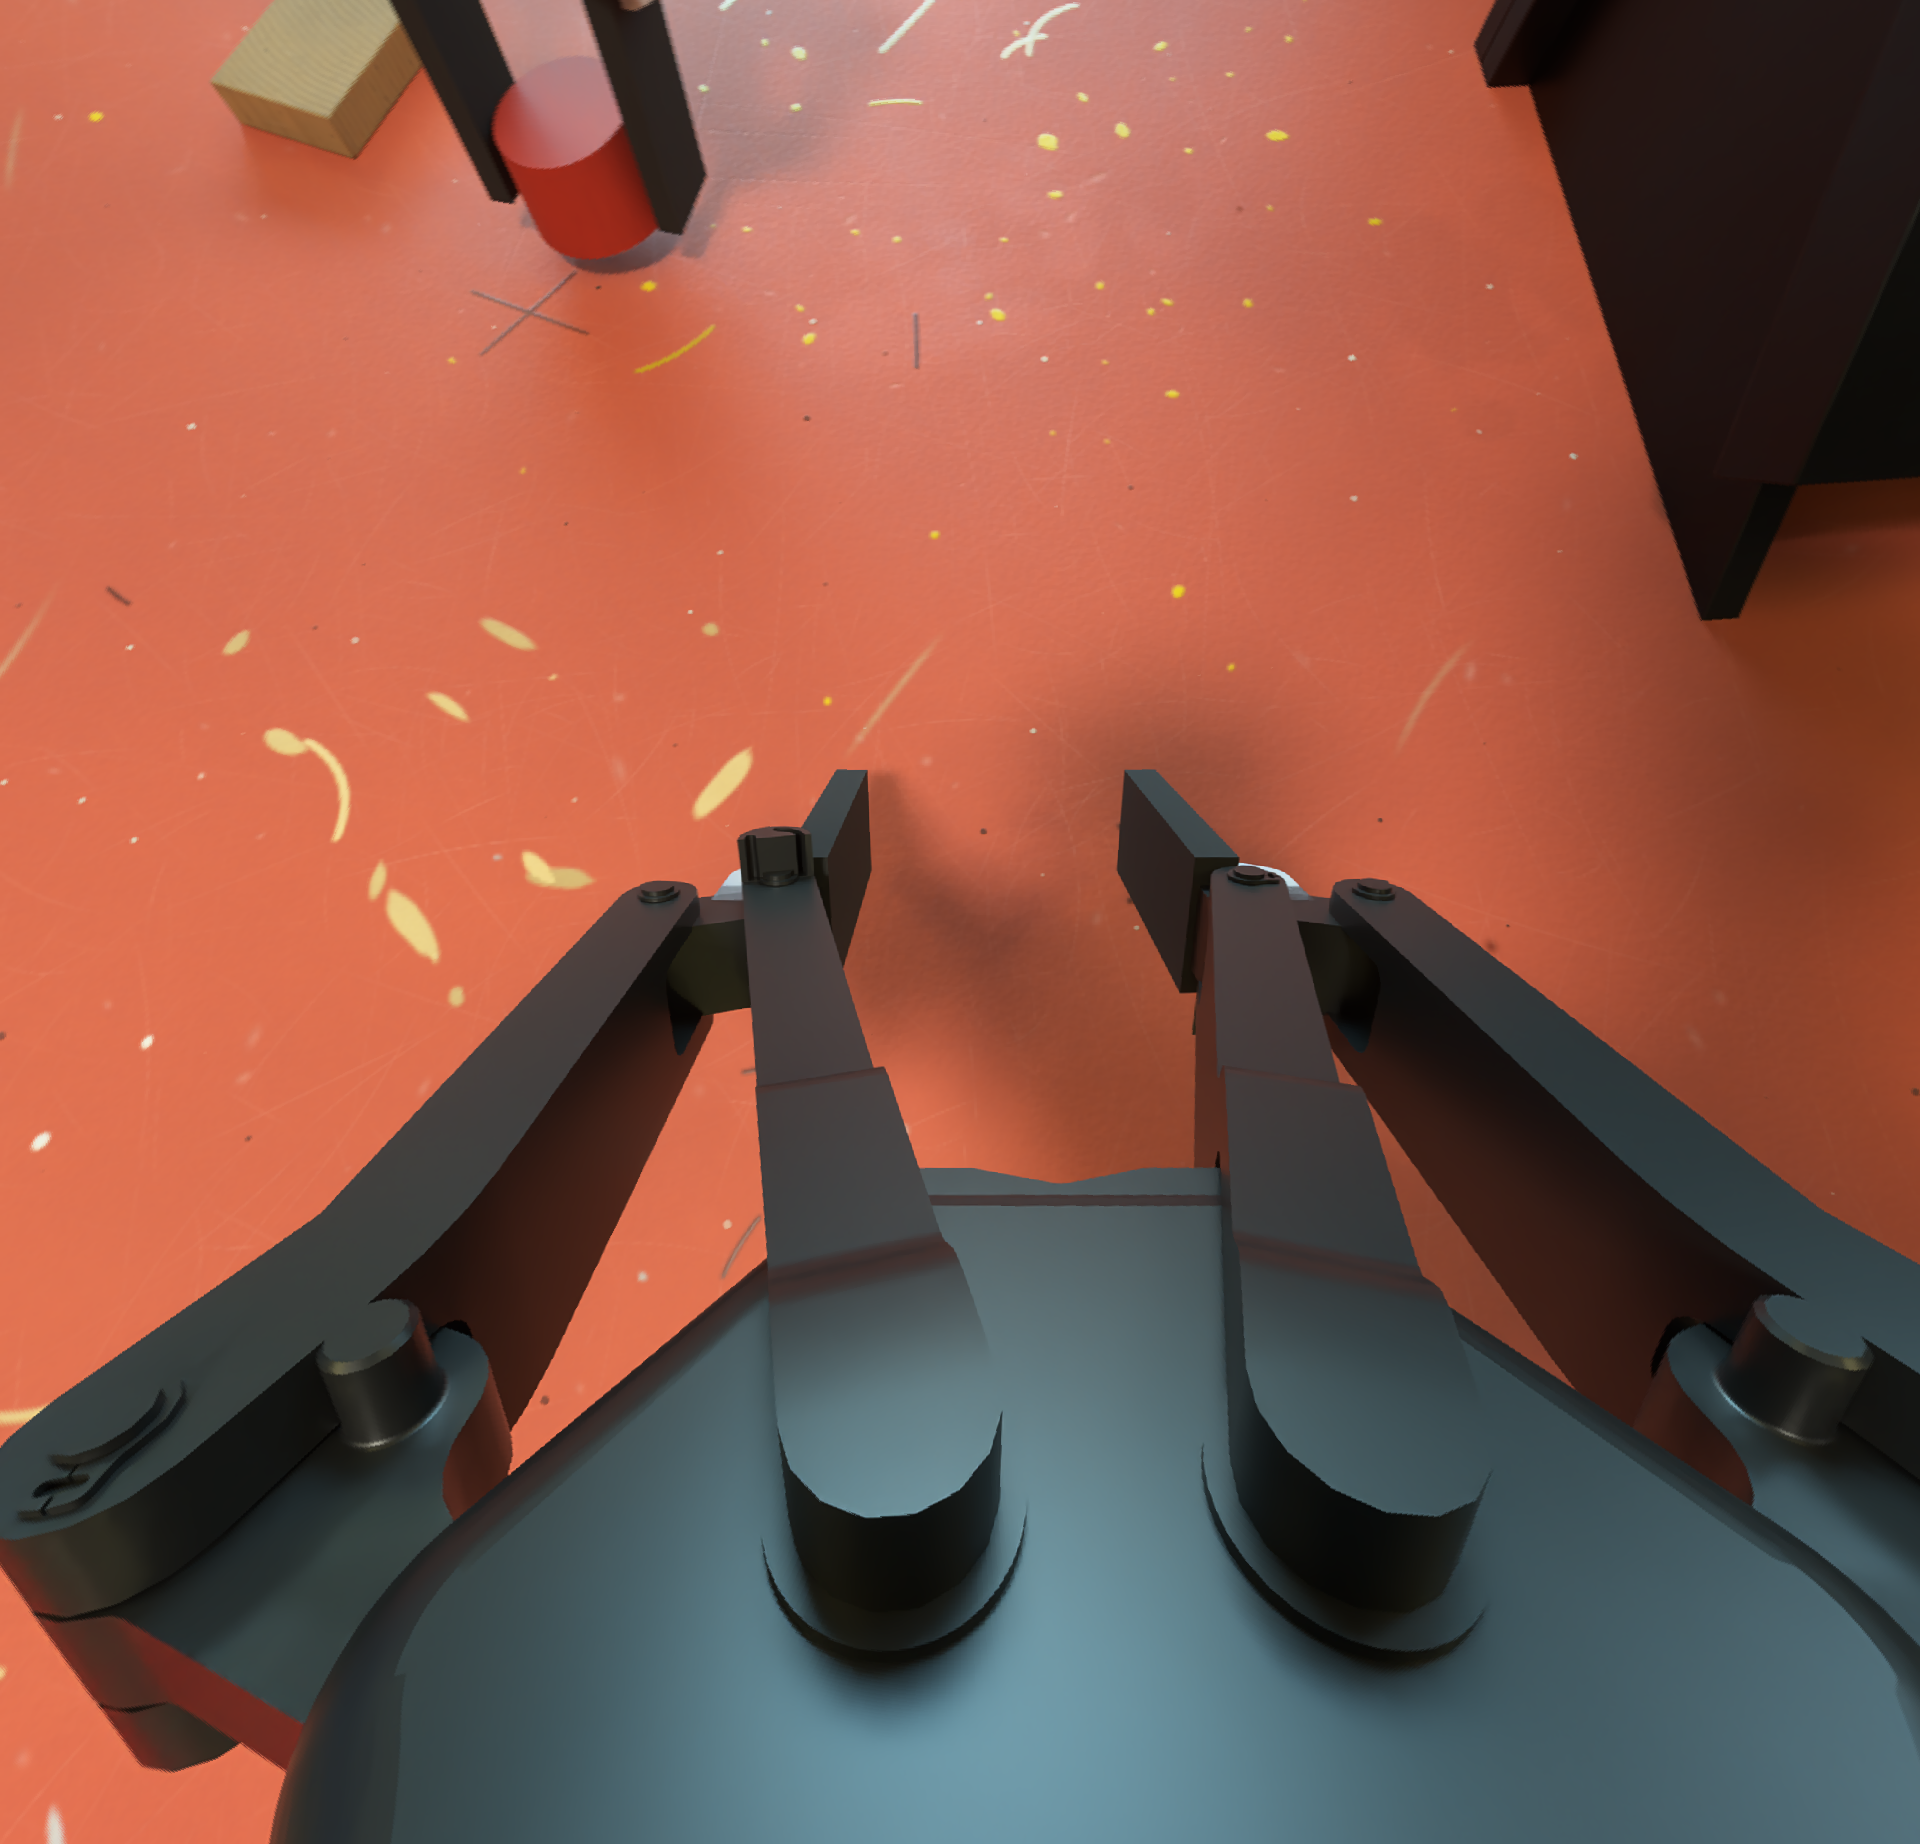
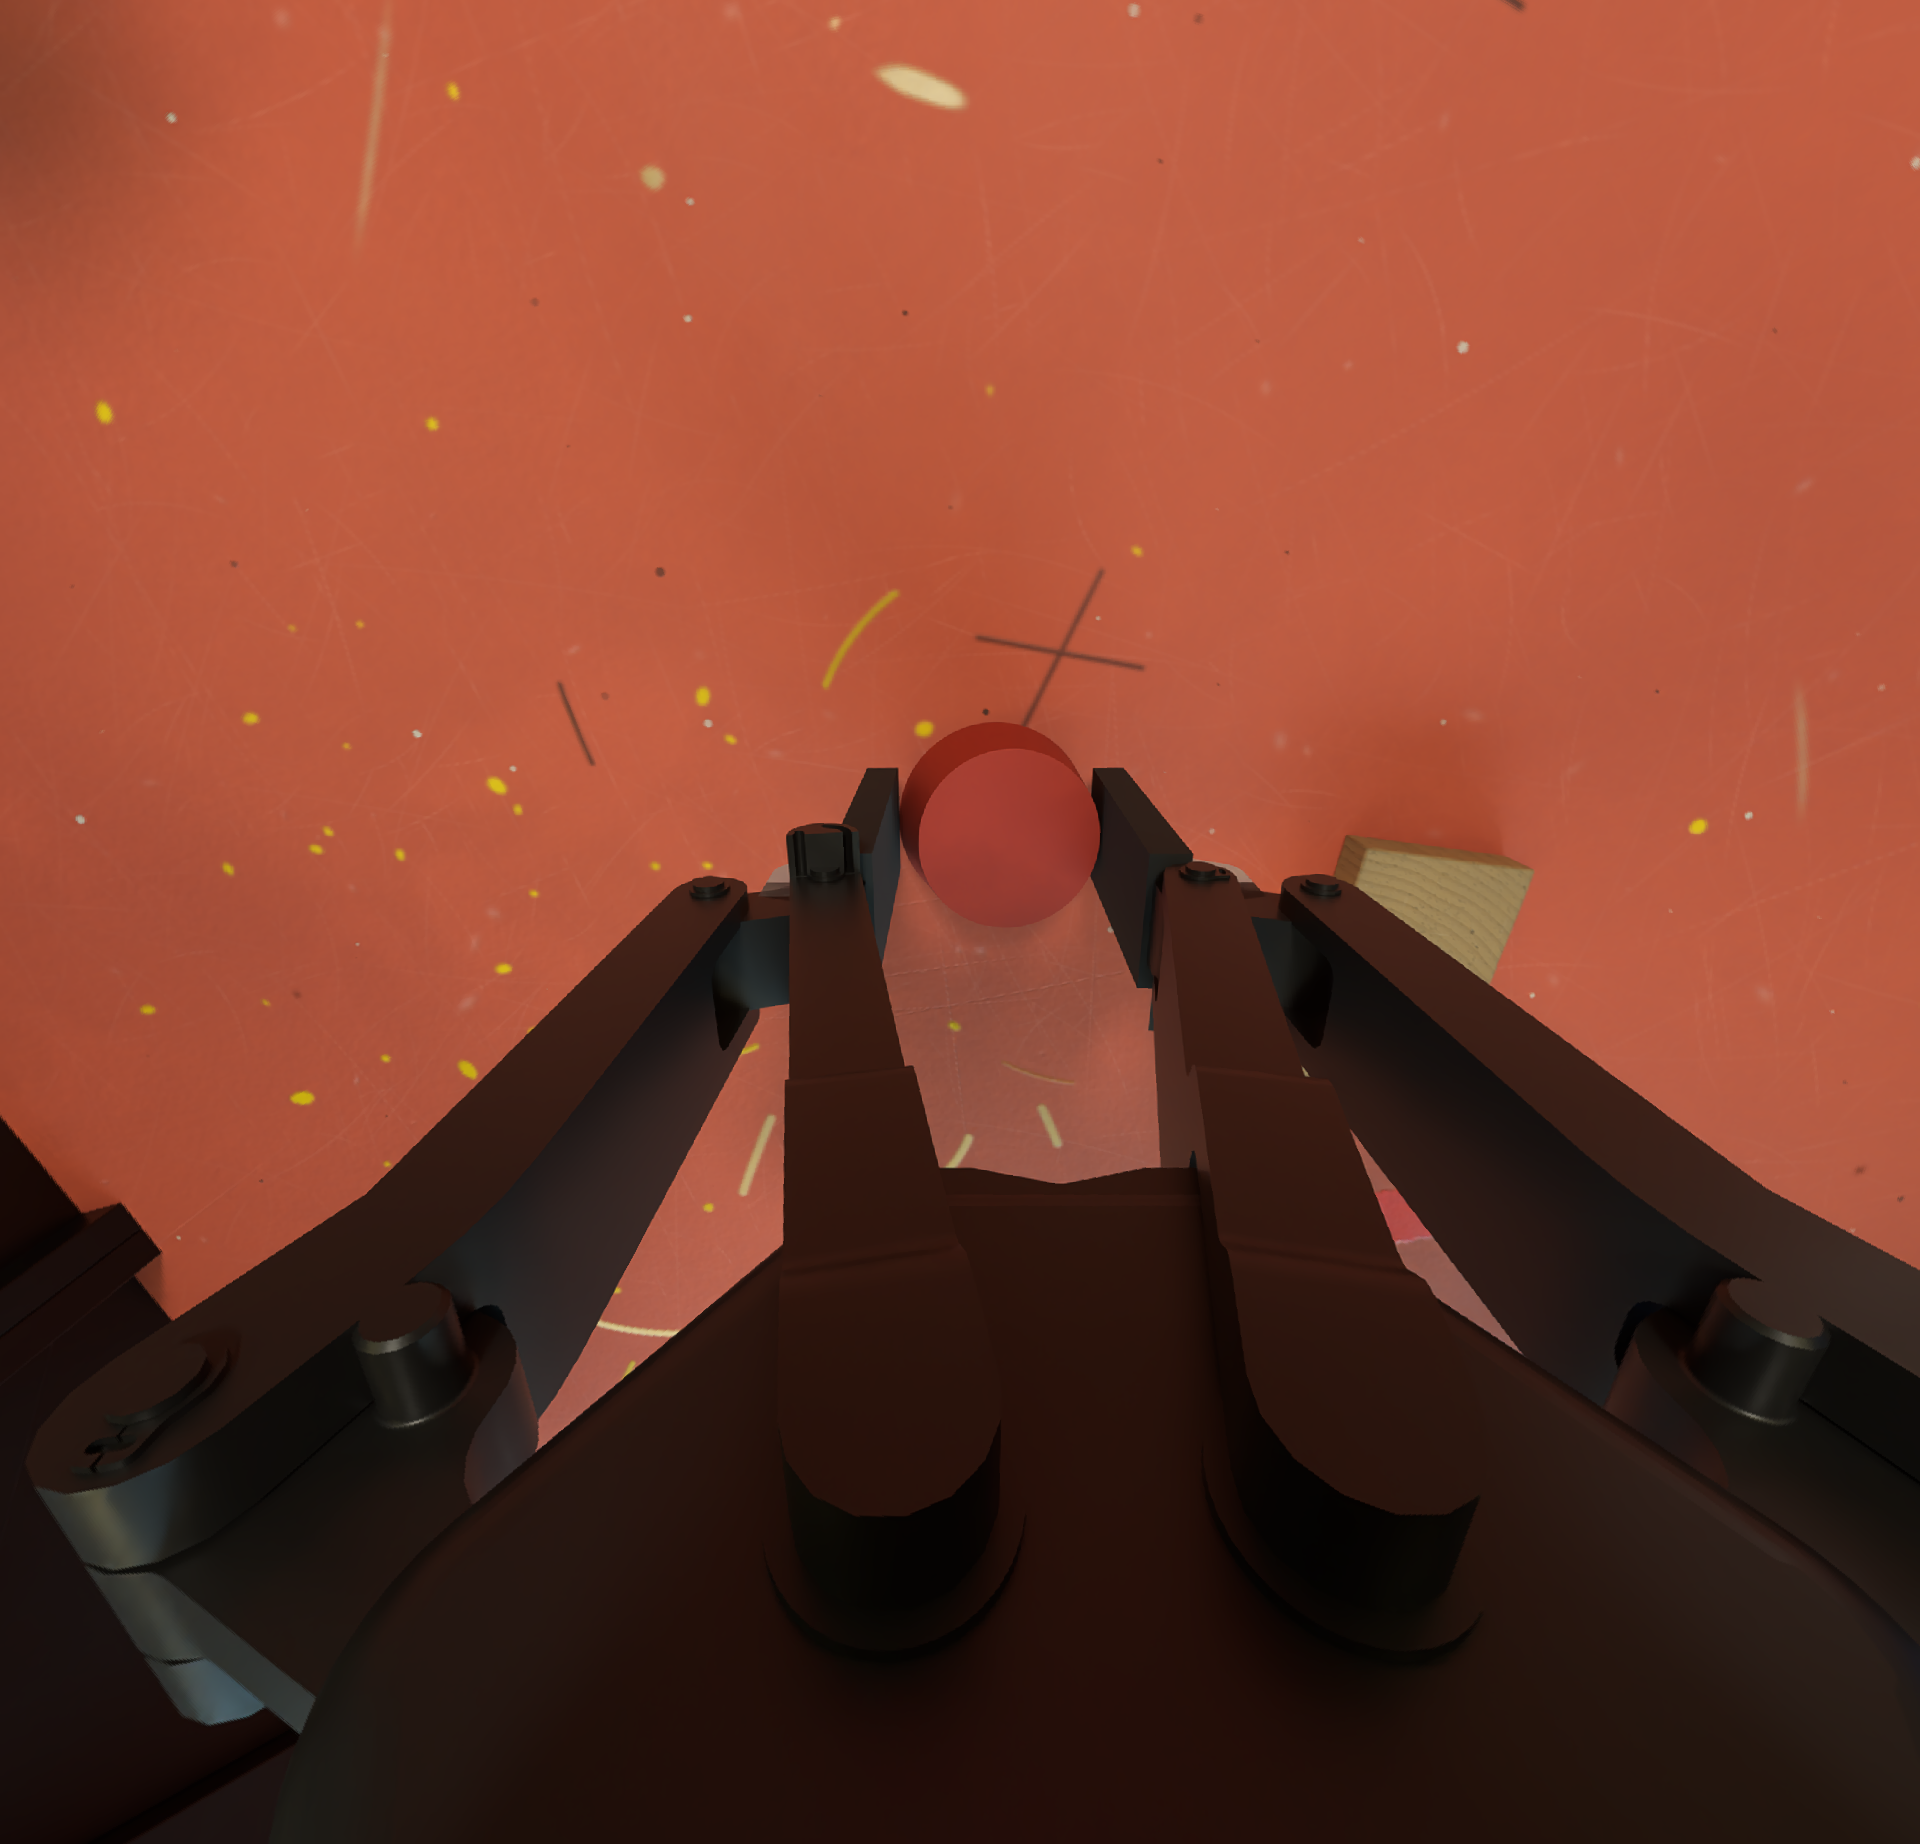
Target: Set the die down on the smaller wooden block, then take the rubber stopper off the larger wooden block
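While right hand (image 2: 995, 807) grips stopper (image 2: 1003, 833), block (image 2: 1444, 901) half-hidden.

In your right wrist view, the rubber stopper (image 2: 1003, 828) sits between the right gripper (image 2: 995, 838) fingers, on or just above the table (image 2: 1351, 392) (contact is hard to judge). A wooden block (image 2: 1439, 895) lies just to its right, slightly nearer. In your left wrist view, that stopper (image 1: 577, 168) is far left, the block (image 1: 317, 54) behind it; the left gripper (image 1: 995, 859) hangs over bare table.
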### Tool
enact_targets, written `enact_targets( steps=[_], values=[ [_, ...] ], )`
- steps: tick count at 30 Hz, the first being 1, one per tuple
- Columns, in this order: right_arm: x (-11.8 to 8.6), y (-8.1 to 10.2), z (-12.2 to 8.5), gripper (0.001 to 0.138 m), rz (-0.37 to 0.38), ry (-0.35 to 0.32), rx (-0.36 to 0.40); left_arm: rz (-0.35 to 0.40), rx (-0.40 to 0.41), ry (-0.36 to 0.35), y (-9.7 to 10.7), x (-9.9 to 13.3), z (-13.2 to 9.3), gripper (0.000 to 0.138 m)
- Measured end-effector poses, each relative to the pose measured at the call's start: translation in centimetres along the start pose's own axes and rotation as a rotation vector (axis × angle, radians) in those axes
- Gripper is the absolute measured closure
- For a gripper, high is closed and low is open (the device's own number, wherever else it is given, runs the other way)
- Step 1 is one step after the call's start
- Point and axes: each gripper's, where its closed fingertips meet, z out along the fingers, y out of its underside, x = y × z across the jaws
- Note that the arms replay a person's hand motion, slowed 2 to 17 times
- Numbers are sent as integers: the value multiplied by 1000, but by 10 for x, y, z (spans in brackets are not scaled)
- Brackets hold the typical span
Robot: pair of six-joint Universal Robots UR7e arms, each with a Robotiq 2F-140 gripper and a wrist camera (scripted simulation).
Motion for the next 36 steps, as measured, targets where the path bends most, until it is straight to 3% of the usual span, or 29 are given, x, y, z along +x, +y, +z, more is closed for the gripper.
enact_targets(
  steps=[10,21,26,30,36],
  values=[
    [-3,-4,1,90,-53,26,-19,-63,-65,-44,13,-22,0,51],
    [22,-4,1,90,44,53,5,-107,-78,-42,20,-33,2,45],
    [21,-5,1,90,57,35,11,-110,-76,-54,21,-34,2,45],
    [12,-6,1,90,27,19,7,-100,-83,-66,23,-34,1,46],
    [-8,-10,2,90,-77,8,-13,-89,-92,-73,24,-32,1,47]
  ],
)
